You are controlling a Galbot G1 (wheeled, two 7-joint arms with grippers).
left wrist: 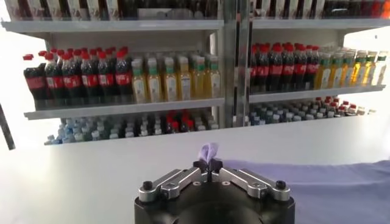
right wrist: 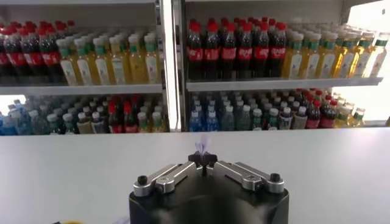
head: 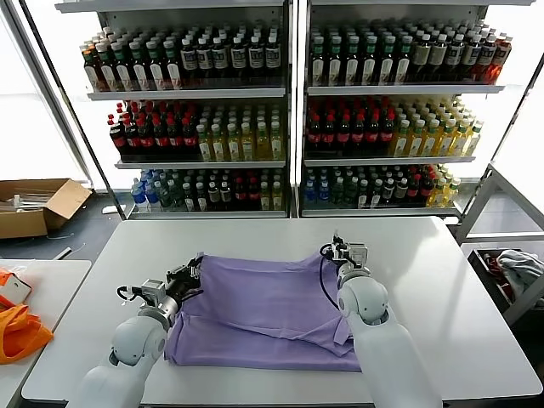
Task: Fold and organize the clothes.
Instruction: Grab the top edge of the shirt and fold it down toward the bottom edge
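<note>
The lavender T-shirt (head: 255, 302) lies spread on the white table (head: 442, 297), its far corners pinched — one by the left gripper (head: 189, 274), one by the right gripper (head: 344, 252). Each clamps only a small tuft, so a corner may slip free if the arms pull unevenly.

Bottle shelves (head: 289, 119) behind; orange bag (head: 21, 331) (left side table).

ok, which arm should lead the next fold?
Neither alone, probably. Left gripper is shut on the T-shirt's far left corner and right gripper on its far right corner, purple cloth pinched in both wrist views. Both look equally placed; likely pull the edge back together.
</note>
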